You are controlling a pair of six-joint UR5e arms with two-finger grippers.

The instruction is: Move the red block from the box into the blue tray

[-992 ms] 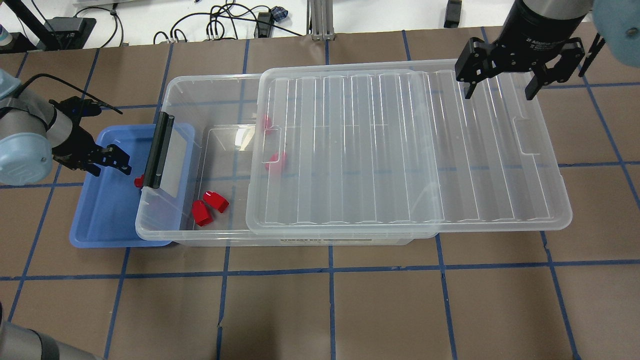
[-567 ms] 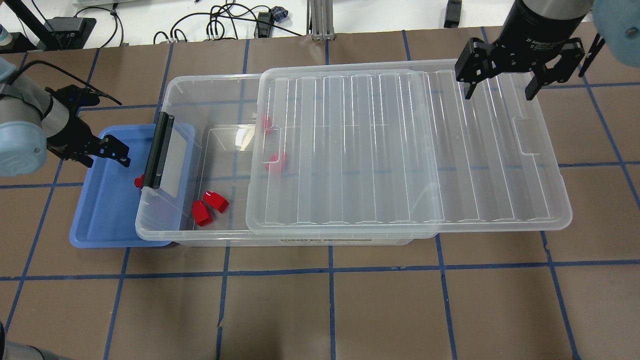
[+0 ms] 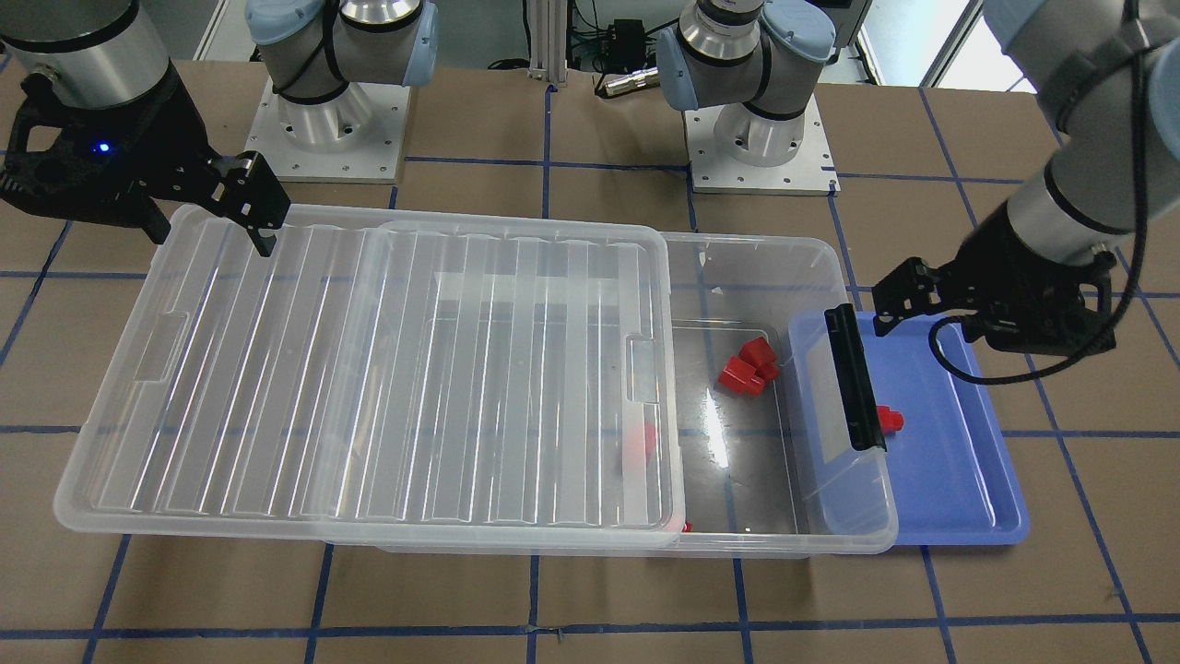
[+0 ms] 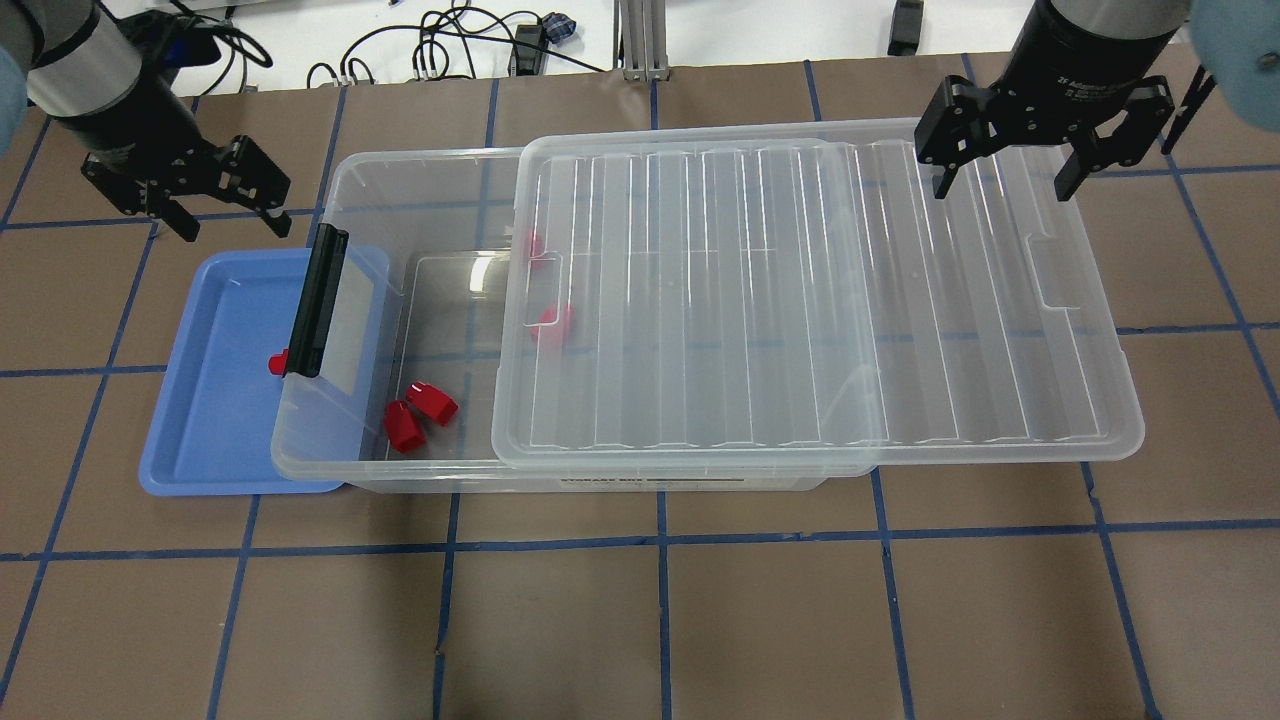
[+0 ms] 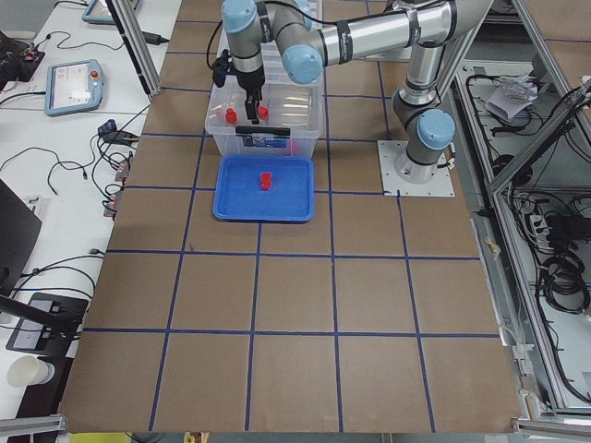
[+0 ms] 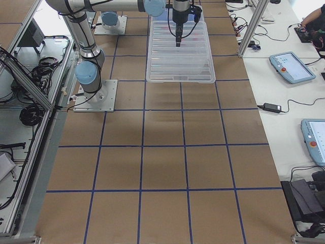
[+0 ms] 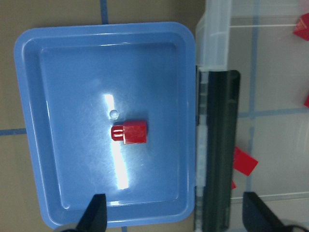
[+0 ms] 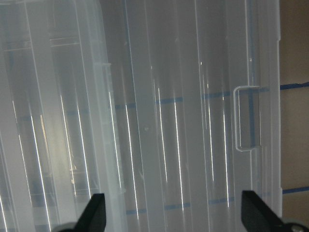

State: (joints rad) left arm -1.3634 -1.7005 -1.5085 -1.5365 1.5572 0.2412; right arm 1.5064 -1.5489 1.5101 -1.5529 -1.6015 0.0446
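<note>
One red block [image 4: 278, 362] lies in the blue tray [image 4: 215, 430], next to the box's black latch [image 4: 315, 300]; it also shows in the left wrist view [image 7: 129, 133] and the front view [image 3: 889, 420]. The clear box [image 4: 400, 468] holds two red blocks [image 4: 418, 412] in its open end, with others dim under the lid [image 4: 800, 300], which is slid to the right. My left gripper [image 4: 235, 222] is open and empty, raised above the tray's far edge. My right gripper [image 4: 1002, 185] is open and empty above the lid's far right corner.
The box's latch end overhangs the tray's right side [image 3: 959, 480]. Cables [image 4: 440, 45] lie along the far table edge. The two arm bases [image 3: 332, 120] stand on the robot's side of the table. Blue tape lines cross the brown tabletop.
My left gripper has risen and moved from low over the blue tray toward the far edge. The red block stays in the tray. The right arm has barely moved.
</note>
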